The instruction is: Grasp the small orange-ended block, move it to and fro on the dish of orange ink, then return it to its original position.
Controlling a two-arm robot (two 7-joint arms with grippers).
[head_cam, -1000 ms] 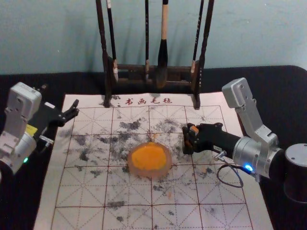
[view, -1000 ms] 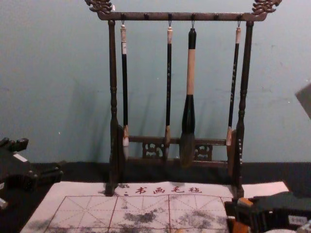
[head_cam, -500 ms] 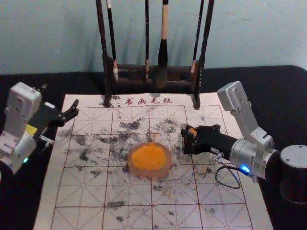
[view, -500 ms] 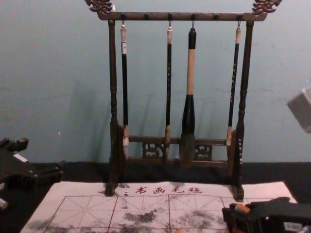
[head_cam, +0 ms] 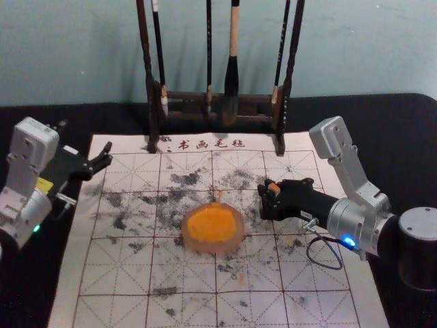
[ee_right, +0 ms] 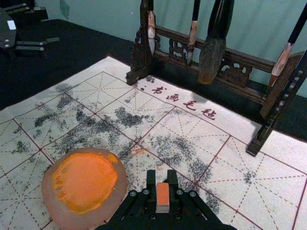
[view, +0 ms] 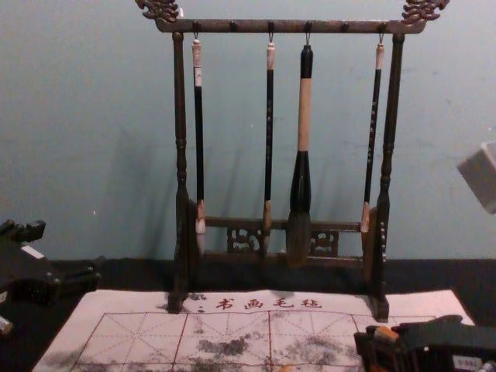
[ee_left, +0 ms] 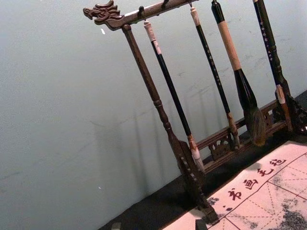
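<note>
The small orange-ended block [head_cam: 274,188] is held at the right gripper [head_cam: 266,199], just right of the round dish of orange ink [head_cam: 212,227]. In the right wrist view, the right gripper [ee_right: 162,176] is shut on the block [ee_right: 162,195], whose upper face is orange and near end pale; the dish [ee_right: 85,186] lies beside it, apart from the fingers. Whether the block's underside touches the mat I cannot tell. My left gripper [head_cam: 85,139] stays parked at the far left, open and holding nothing; its fingertips edge into the left wrist view [ee_left: 158,225].
A white gridded mat [head_cam: 184,277] with dark smudges lies on the black-covered table [head_cam: 382,130]. Behind it stands a dark wooden rack [view: 180,155] with several hanging brushes, its feet on the mat's far edge. A loose cable [head_cam: 308,254] loops beneath the right wrist.
Over the last second my right gripper has shifted slightly down with the block in it, mostly in the first half-second. The left arm and dish stay put.
</note>
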